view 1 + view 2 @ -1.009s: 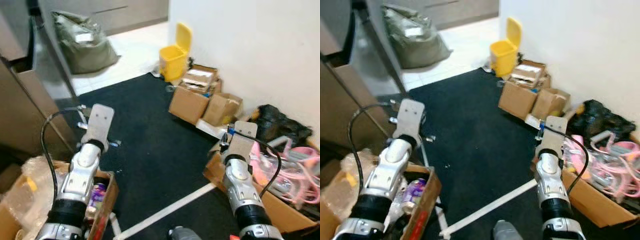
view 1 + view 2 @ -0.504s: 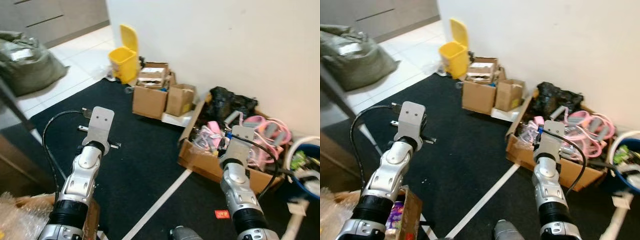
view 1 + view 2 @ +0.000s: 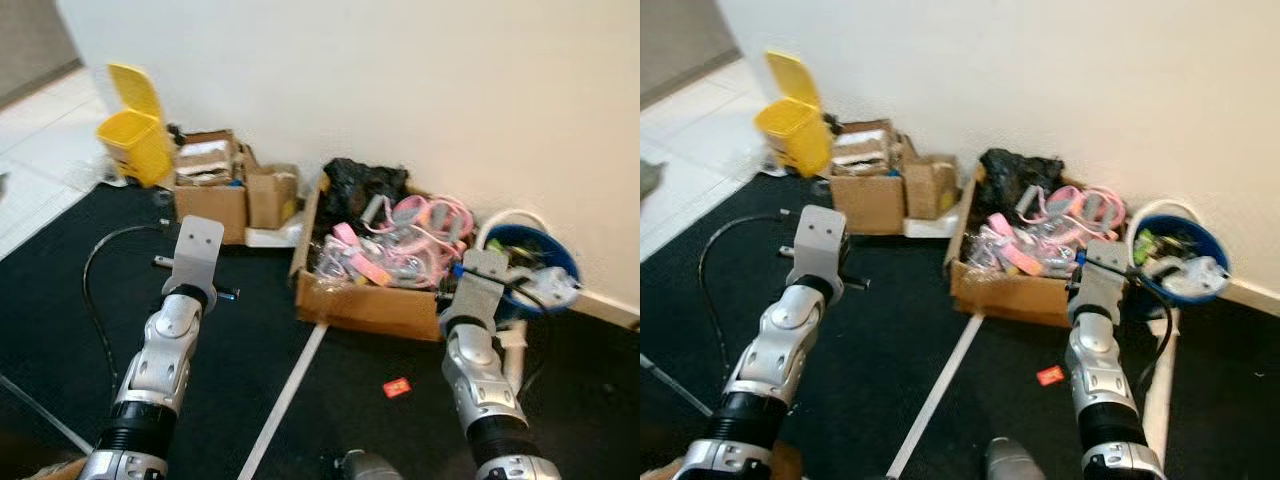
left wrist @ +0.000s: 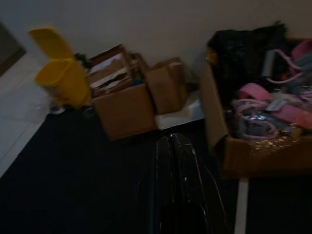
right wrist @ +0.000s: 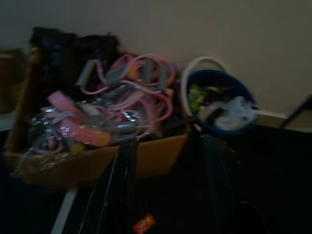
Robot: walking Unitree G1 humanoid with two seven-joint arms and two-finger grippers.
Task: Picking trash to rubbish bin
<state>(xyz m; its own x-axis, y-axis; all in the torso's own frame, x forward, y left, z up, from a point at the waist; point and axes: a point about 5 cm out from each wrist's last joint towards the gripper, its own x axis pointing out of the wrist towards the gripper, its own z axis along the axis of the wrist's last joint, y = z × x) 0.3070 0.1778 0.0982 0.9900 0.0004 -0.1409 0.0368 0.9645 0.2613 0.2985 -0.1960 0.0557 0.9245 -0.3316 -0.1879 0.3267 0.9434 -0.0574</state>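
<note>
Red scrap (image 3: 397,387) lies loose on the black carpet (image 3: 250,340); right gripper (image 5: 168,185) raised with jaws spread, left gripper (image 4: 176,161) clenched empty, presumably approaching.

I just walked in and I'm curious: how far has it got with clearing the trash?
Nothing looks picked up yet. The left tool is shut and the right tool is open, both holding nothing. A small red scrap lies on the dark floor ahead of the right arm. Left to do: grab it and carry it to a bin, perhaps the yellow bin by the wall.
</note>
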